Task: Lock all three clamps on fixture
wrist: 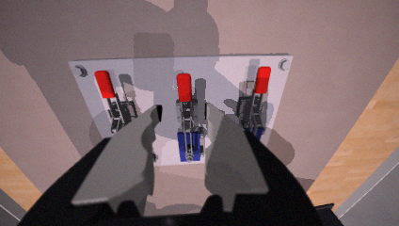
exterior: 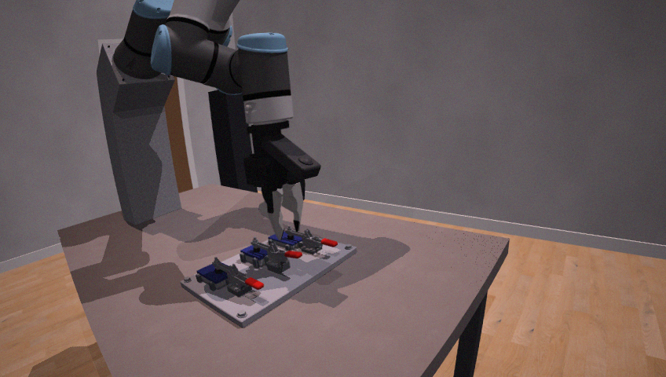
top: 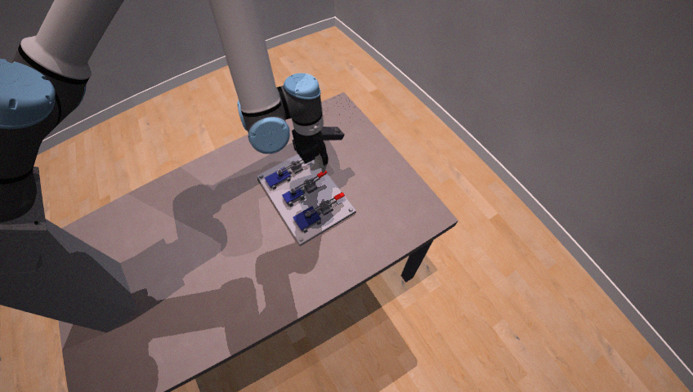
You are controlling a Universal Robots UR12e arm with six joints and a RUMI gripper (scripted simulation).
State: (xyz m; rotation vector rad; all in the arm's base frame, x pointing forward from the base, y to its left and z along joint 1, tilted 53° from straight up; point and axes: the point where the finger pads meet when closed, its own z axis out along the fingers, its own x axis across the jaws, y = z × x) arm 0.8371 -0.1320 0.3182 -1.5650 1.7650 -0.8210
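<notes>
We hold the black two-jaw gripper (exterior: 286, 219) above the pale grey rectangular fixture plate (exterior: 322, 270), which lies near the middle of the grey bench (exterior: 420, 298), nearer its far edge than its near one in the exterior view; the plate is bolted at its corners, presumably so it does not shift when a handle is pushed.

Three toggle clamps stand in a row on the plate, each with a blue block under its bar and a red-sleeved handle: the far clamp (exterior: 303, 240), the middle clamp (exterior: 271, 255) and the near clamp (exterior: 228, 276); all three handles lie low, pointing toward the bench's right edge; whether any is past its hard point we cannot tell.

The fingers stand partly closed, a modest gap between them, and they hold nothing; we judge this narrow set suits pushing rather than gripping.

In the wrist view the middle clamp (wrist: 189, 123) sits framed between the fingers, while the exterior view puts the tips over the far clamp's bar end; which clamp is aimed at we cannot settle.
</notes>
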